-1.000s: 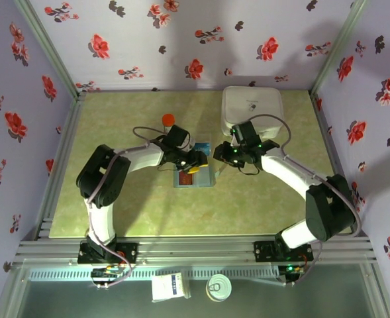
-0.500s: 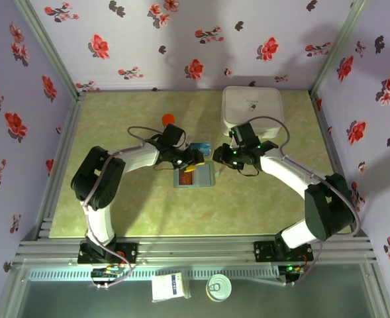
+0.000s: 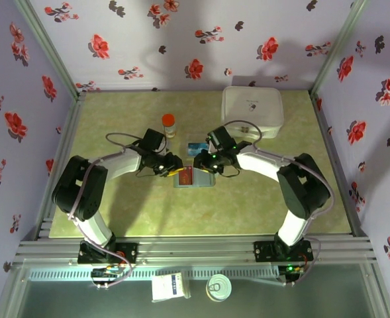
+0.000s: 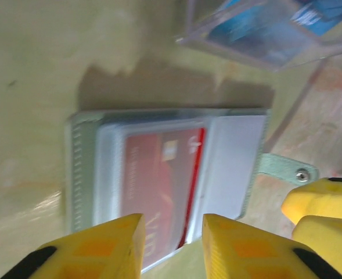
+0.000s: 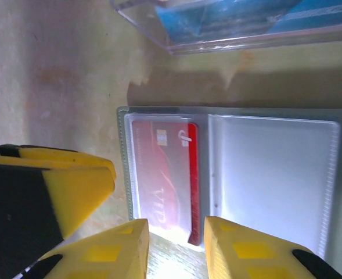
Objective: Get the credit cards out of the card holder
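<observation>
The card holder (image 3: 193,177) lies open on the table (image 3: 115,199), its red credit card (image 5: 165,174) still sleeved and a blue card (image 3: 196,145) already lying just beyond, while the left pincer (image 4: 171,244) and right pincer (image 5: 176,250) hover narrowly parted, gripping nothing

Green marbled table (image 3: 115,205). Lying on it: open card holder (image 3: 197,183), clear card sleeve (image 3: 198,146), orange-capped bottle (image 3: 169,124), white zip case (image 3: 251,109).
</observation>
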